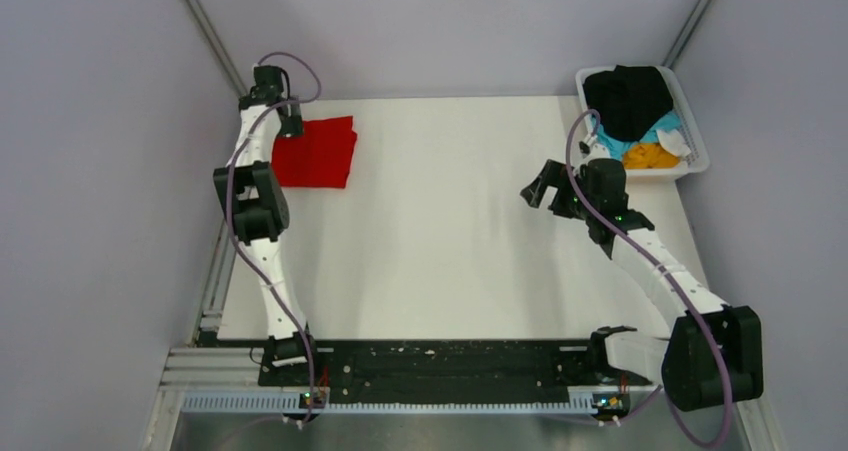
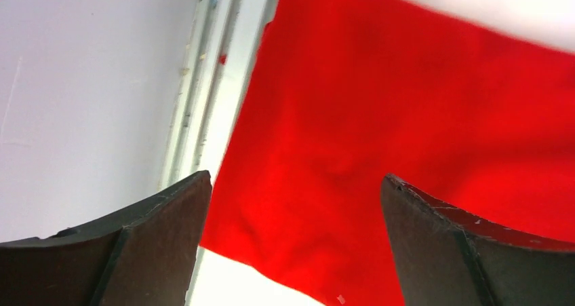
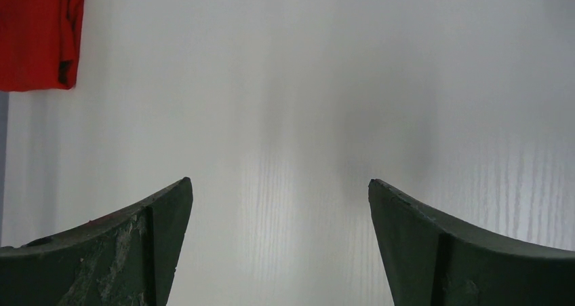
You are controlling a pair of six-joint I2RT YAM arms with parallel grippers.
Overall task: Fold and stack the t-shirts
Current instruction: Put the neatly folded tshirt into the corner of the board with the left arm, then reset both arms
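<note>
A folded bright red t-shirt [image 1: 318, 152] lies flat at the far left of the white table [image 1: 450, 241]. It fills the left wrist view [image 2: 407, 129] and shows at the top left of the right wrist view [image 3: 37, 34]. My left gripper [image 1: 290, 121] is open and empty just above the shirt's far left corner, its jaws wide apart with nothing between them [image 2: 295, 184]. My right gripper [image 1: 548, 186] is open and empty over bare table at the right [image 3: 279, 187]. A black t-shirt [image 1: 628, 99], a light blue one [image 1: 662, 129] and an orange-yellow one [image 1: 648, 156] lie heaped in the basket.
A white plastic basket [image 1: 700, 156] stands at the table's far right corner. Grey walls close in the left, back and right. A metal rail [image 2: 203, 82] runs along the table's left edge, close beside the red shirt.
</note>
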